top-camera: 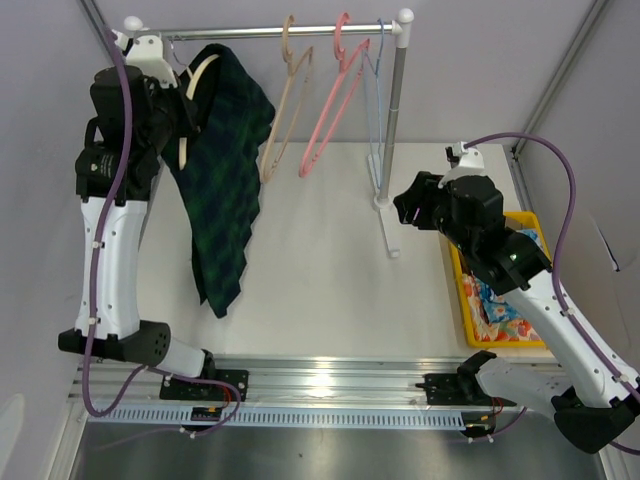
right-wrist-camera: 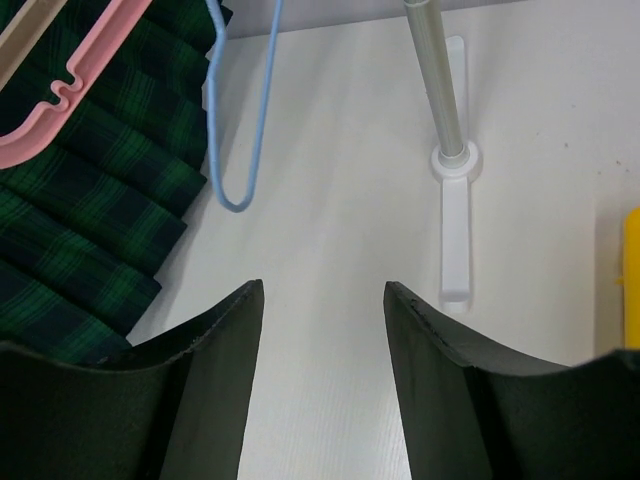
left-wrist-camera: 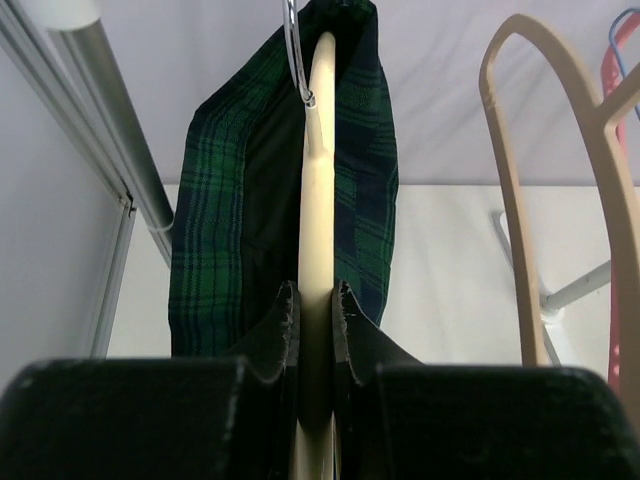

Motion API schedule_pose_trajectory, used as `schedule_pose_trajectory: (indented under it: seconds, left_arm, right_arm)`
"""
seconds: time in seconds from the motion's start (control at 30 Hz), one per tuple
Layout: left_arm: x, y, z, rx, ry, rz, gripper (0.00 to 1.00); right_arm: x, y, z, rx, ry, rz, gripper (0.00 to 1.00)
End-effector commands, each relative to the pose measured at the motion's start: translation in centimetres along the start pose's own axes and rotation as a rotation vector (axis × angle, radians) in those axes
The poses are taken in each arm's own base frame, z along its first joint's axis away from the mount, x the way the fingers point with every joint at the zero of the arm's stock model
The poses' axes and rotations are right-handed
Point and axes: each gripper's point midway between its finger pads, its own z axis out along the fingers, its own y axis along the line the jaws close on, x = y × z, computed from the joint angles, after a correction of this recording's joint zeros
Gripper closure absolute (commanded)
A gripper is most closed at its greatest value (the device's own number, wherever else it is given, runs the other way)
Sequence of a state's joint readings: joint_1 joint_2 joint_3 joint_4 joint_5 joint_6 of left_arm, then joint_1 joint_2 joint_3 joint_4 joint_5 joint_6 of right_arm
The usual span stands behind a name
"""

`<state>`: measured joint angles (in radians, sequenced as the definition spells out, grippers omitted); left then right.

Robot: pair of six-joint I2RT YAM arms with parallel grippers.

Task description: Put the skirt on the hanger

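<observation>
Up at the left end of the rail point(top-camera: 270, 30), seen from above, the left gripper point(top-camera: 180, 112) meets the cream hanger point(top-camera: 200, 72). The plaid skirt point(top-camera: 222, 190) hangs from it above the bench point(top-camera: 320, 270). The right gripper point(top-camera: 405, 213) hovers well apart, near the rack post point(top-camera: 393, 140).

Left wrist view: the jaws are clamped on the hanger's edge, with the skirt draped either side just beyond.

Right wrist view: the jaws are spread wide above the bench, and the skirt lies off to the left.

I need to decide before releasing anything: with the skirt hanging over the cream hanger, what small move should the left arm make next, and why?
Probably ease the hanger toward the rail until its hook seats, with the left gripper shut on it. The skirt already drapes over the hanger, but whether the hook is on the rail cannot be told.
</observation>
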<state>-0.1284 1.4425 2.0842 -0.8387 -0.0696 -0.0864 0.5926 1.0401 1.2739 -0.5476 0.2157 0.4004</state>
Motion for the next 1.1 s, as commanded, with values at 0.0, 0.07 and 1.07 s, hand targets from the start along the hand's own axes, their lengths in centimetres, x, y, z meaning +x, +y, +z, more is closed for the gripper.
schedule_pose_trajectory:
  seconds: [0.0,0.07,1.07]
  left_arm:
    - [-7.9,-0.5,-1.7,0.039,-0.266,-0.013,1.0]
    - [-8.0,-0.3,-1.0,0.027,-0.26,-0.016,1.0]
    - [-8.8,2.2,3.5,0.005,-0.288,-0.037,1.0]
  right_arm:
    - [-2.4,1.2,-0.8,-0.062,-0.07,-0.014,0.43]
    - [-2.5,1.4,-0.7,-0.072,-0.072,-0.019,0.42]
    - [-2.1,1.5,1.7,-0.098,-0.038,-0.044,0.42]
